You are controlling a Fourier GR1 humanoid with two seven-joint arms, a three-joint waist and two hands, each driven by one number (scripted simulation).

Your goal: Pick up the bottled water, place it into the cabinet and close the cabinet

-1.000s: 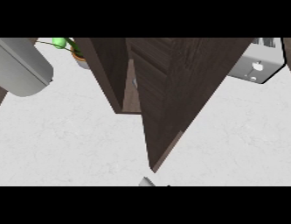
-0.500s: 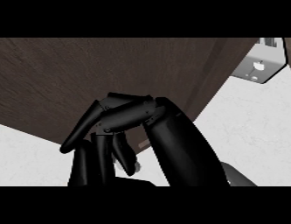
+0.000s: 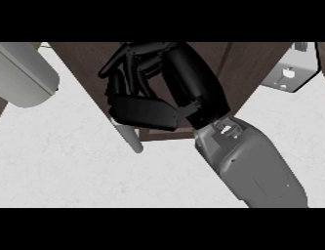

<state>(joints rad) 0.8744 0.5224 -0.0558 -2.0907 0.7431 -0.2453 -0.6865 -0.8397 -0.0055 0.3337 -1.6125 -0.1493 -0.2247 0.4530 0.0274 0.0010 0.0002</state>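
A kitchen, seen steeply from above; a pale, faintly marbled counter (image 3: 64,166) fills the lower part of the view, the sort of worktop found in a home kitchen; above it stands a dark wood-grain cabinet (image 3: 255,63), its brown panels running up to the top edge, with a slim grey handle (image 3: 131,139) on its front; at the upper right a grey metal appliance (image 3: 294,68) sits on the counter, too cut off to name; at the upper left lies a large grey rounded form (image 3: 13,73), also cut off; another strip of dark wood shows at the left edge.
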